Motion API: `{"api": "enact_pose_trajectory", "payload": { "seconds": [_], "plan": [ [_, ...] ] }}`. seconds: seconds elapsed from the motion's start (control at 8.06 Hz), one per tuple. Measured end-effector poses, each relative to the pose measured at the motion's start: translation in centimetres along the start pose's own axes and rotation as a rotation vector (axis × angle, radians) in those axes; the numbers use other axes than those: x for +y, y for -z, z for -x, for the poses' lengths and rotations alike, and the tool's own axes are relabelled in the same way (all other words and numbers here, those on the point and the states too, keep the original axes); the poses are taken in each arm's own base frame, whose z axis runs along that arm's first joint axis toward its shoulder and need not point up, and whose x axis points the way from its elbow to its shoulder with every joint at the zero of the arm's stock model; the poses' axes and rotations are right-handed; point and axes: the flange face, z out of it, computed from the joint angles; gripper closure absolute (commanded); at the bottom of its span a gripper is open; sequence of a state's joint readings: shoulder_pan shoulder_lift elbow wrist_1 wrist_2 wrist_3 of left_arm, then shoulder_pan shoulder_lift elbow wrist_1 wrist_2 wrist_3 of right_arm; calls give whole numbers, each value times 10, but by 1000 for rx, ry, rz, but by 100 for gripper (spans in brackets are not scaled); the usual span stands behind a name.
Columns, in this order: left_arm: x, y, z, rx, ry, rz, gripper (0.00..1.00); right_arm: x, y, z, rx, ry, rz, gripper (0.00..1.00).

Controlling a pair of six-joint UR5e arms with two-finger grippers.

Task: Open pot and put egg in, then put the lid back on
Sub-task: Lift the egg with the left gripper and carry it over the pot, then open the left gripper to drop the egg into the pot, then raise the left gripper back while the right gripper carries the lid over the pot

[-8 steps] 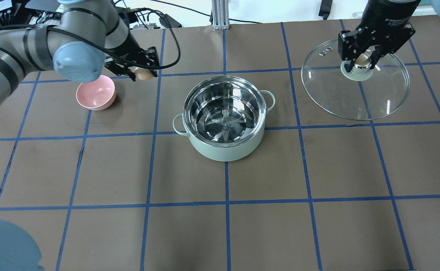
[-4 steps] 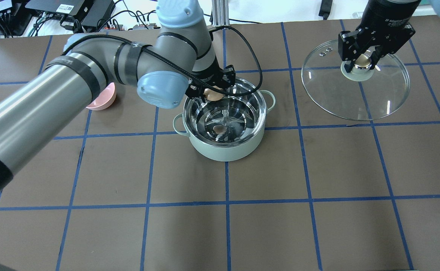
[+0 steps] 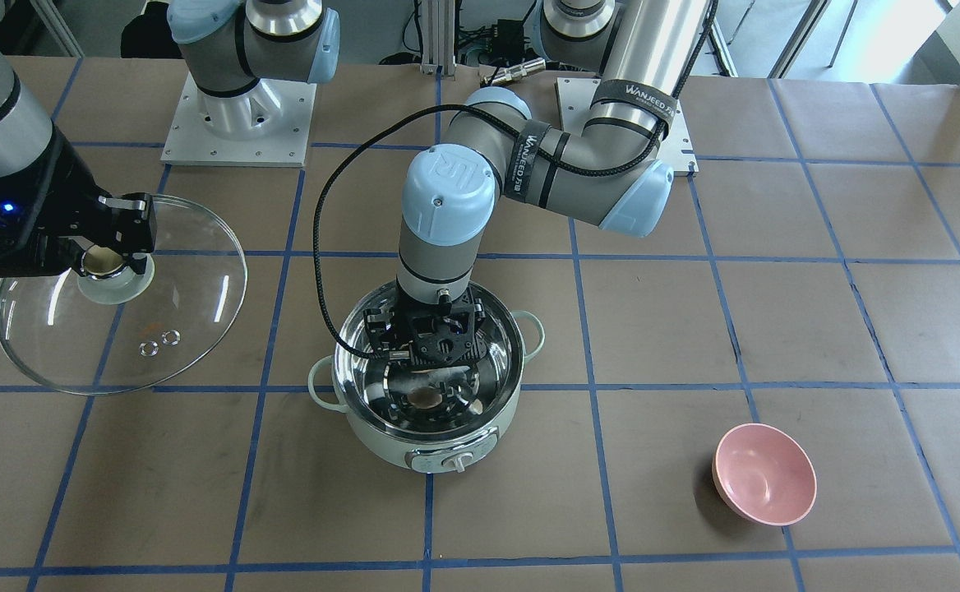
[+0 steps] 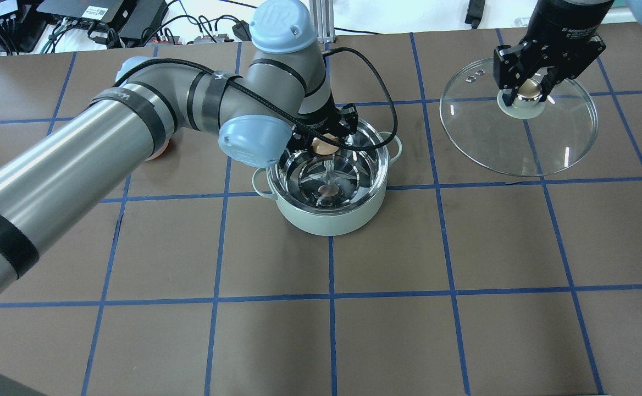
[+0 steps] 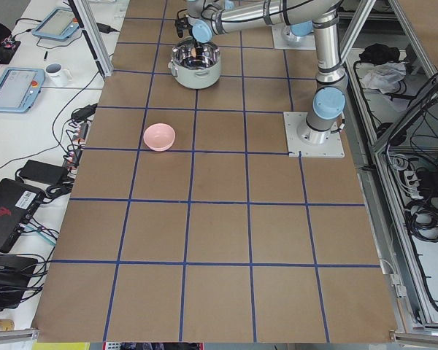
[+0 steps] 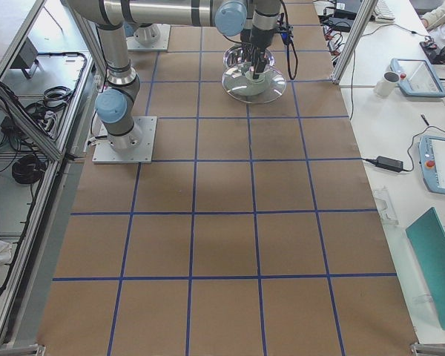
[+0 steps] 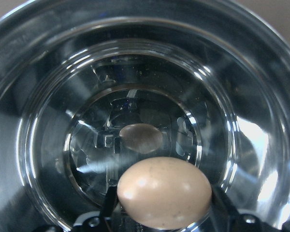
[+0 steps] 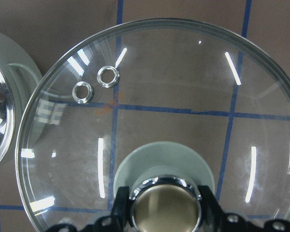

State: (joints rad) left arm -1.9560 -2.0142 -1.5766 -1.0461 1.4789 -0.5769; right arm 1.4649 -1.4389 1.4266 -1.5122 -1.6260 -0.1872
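The mint-green pot (image 4: pixel 329 220) stands open at the table's middle, its steel inside showing. My left gripper (image 4: pixel 324 142) is shut on the brown egg (image 4: pixel 326 146) and holds it just inside the pot's far rim, above the bottom. In the left wrist view the egg (image 7: pixel 164 191) hangs over its own reflection in the pot's steel bottom (image 7: pixel 48 145). My right gripper (image 4: pixel 529 91) is shut on the tan knob (image 8: pixel 164 209) of the glass lid (image 4: pixel 519 143), held to the right of the pot. The lid (image 3: pixel 184 288) also shows in the front view.
A pink bowl (image 3: pixel 763 485) sits to the left of the pot, mostly hidden behind my left arm in the overhead view. The robot bases (image 3: pixel 237 115) and cables lie at the table's back. Blue tape lines cross the brown table.
My left arm swung right from beside the pink bowl to over the pot, carrying the egg, and has moved further in over the pot. The right gripper and lid have not moved.
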Motion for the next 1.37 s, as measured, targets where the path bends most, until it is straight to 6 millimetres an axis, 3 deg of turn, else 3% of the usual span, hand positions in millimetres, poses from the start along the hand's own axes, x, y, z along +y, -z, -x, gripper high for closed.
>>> {"api": "enact_pose_trajectory", "payload": {
  "seconds": [0.25,0.5,0.62,0.87,0.99,1.24,1.37],
  "plan": [
    [2,9,-1,9,-6,-14,0,0,0,-1,6,1,1,97],
    [5,49,2,39,-24,-60,0,1,-1,-1,7,1,11,97],
    [2,78,17,43,-16,-69,0,2,0,0,8,2,11,97],
    [-5,148,81,19,-10,-48,0,2,6,6,6,12,-5,96],
    [-1,181,112,4,-36,-29,0,2,10,20,5,30,-18,96],
    [17,230,158,-29,-77,39,0,-2,7,77,-1,109,-38,96],
    [22,243,176,-46,-76,76,0,-4,7,107,-26,133,-50,96]
  ]
}}
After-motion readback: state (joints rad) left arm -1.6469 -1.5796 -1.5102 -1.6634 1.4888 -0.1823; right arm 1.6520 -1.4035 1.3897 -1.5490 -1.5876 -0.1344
